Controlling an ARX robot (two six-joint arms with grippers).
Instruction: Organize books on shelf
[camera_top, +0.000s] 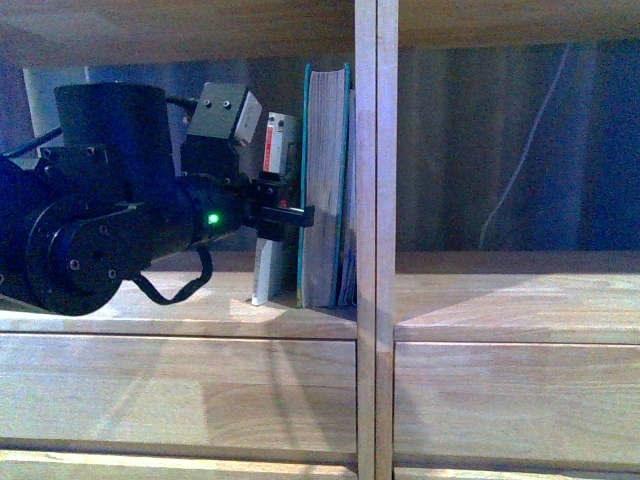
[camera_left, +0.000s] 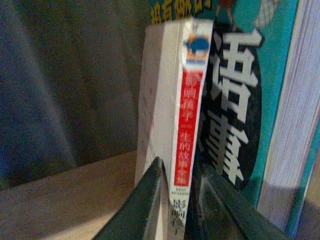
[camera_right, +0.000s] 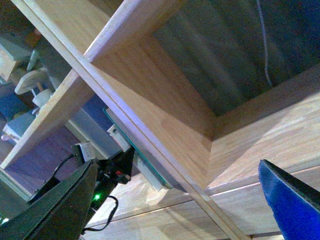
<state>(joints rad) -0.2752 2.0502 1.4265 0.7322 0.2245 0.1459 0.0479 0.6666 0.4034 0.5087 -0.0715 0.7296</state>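
left gripper | i see jaws clamped on white paperback spine | upright beside teal book | right gripper jaws wide, empty

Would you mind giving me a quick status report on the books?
Left gripper closed on white paperback, upright beside teal book at the divider. Right gripper open, empty. Nothing obstructing.
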